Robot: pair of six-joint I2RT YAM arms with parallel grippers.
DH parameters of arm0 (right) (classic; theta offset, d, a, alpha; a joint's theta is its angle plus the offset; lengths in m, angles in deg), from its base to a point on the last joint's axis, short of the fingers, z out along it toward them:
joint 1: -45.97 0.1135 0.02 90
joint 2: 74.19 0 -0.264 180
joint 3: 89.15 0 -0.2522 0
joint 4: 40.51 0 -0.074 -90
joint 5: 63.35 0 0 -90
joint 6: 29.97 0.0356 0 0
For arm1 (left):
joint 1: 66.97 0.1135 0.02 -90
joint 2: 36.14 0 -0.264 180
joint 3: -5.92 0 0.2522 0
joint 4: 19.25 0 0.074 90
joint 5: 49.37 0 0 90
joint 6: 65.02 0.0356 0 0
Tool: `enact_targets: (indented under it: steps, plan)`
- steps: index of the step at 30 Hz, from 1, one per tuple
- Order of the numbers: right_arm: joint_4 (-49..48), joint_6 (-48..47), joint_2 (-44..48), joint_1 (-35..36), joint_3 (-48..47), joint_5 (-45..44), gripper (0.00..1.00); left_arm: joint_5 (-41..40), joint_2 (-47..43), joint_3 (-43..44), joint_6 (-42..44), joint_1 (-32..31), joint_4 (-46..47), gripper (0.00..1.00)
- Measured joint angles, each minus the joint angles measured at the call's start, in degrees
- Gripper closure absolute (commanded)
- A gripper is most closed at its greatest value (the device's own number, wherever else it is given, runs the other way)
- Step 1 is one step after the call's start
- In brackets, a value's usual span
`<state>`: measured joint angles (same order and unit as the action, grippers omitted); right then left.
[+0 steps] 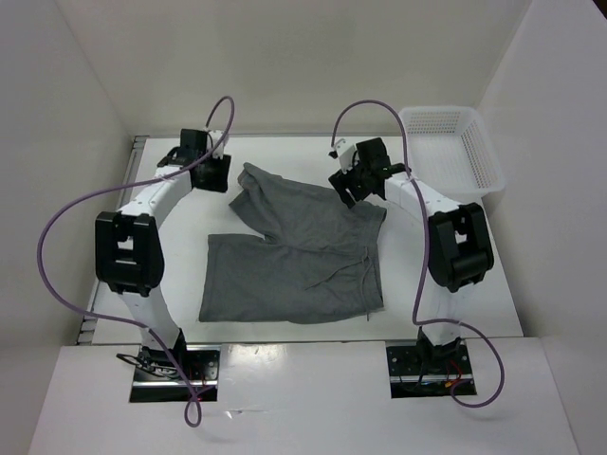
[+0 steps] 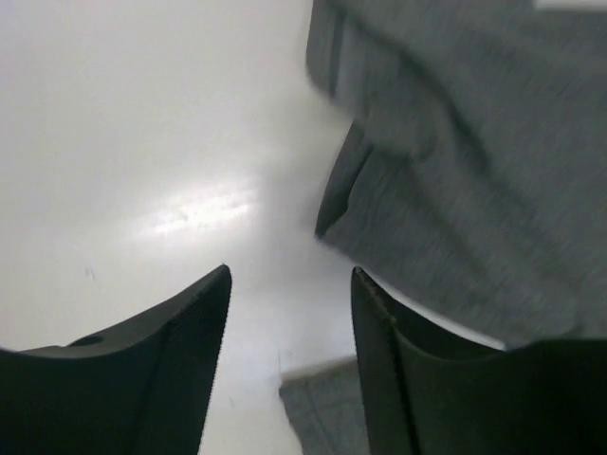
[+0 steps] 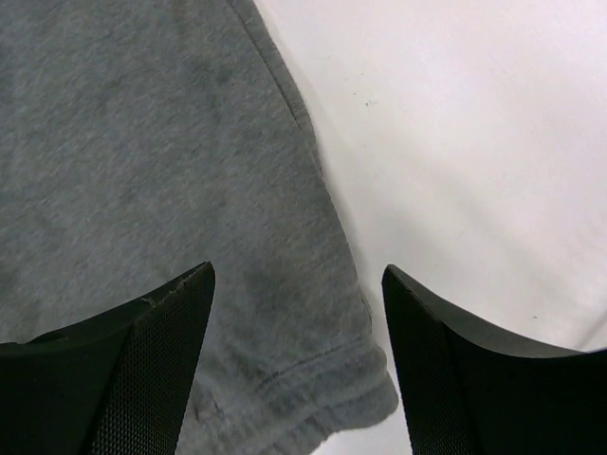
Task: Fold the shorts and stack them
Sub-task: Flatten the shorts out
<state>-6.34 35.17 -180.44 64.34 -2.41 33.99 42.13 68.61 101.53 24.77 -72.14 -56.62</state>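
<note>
Table (image 1: 285,152) first: white, walled on three sides, and it fills my overhead feed. Spread across the middle of it are the shorts (image 1: 294,256), grey and unfolded. One leg lies flat, reaching toward 9 o'clock along the near side. The other is rumpled and runs up toward 11 o'clock, and the waist end faces 3 o'clock.

The left arm (image 1: 128,251) arcs up the 9 o'clock side and the right arm (image 1: 460,246) mirrors it at 3 o'clock. Both bend inward over the far half of the table. The white mesh basket (image 1: 484,161) sits at 2 o'clock, well apart from the cloth and pushed against the right wall.

The left gripper (image 1: 211,175) hangs at 11 o'clock, just beside the rumpled leg. On its wrist feed I see the fingers (image 2: 190,351) spread, with bare table between them and the grey cloth (image 2: 455,190) off to their right. They grasp nothing.

The right gripper (image 1: 358,185) is at 1 o'clock, over the far waist corner. Its wrist feed shows the fingers (image 3: 142,370) released and wide apart. A stitched corner of the cloth (image 3: 142,142) lies on the table below the gap, not pinched. I cannot tell whether the tips touch the cloth.

A thin drawstring (image 1: 365,270) trails across the waist end at 4 o'clock.
</note>
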Motion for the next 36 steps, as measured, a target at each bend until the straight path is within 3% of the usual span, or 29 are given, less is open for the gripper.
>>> enact_targets:
  steps: [3,14,22,24,27,33,36]
  plan:
    - [-0.5,1.3,-2.0,-0.2,-1.0,-0.1,0.23,3.3,2.5,4.2,0.0,0.0,1.7,0.36]
    - [-3.5,1.8,-6.3,-3.8,-1.2,-6.4,0.23,8.4,12.5,3.2,0.0,-1.4,-3.2,0.35]
    - [-6.0,-1.2,-7.1,-3.8,0.9,-10.4,0.19,6.5,13.9,3.2,-0.1,-2.6,-0.6,0.65]
    - [-6.7,-2.3,-7.1,-3.8,2.1,-11.0,0.18,6.1,14.0,3.2,0.0,-2.6,-0.2,0.84]
    - [-7.0,-3.7,-7.1,-3.8,3.3,-11.3,0.18,5.7,14.1,3.3,-0.1,-2.6,0.2,0.99]
    - [-7.0,-5.7,-7.1,-3.8,3.5,-11.3,0.18,2.8,12.7,2.8,0.0,-2.7,-2.3,1.0]
    - [-7.0,-6.2,-7.1,-3.8,3.4,-11.1,0.17,-0.6,6.8,-2.9,0.0,-2.4,-4.4,1.0]
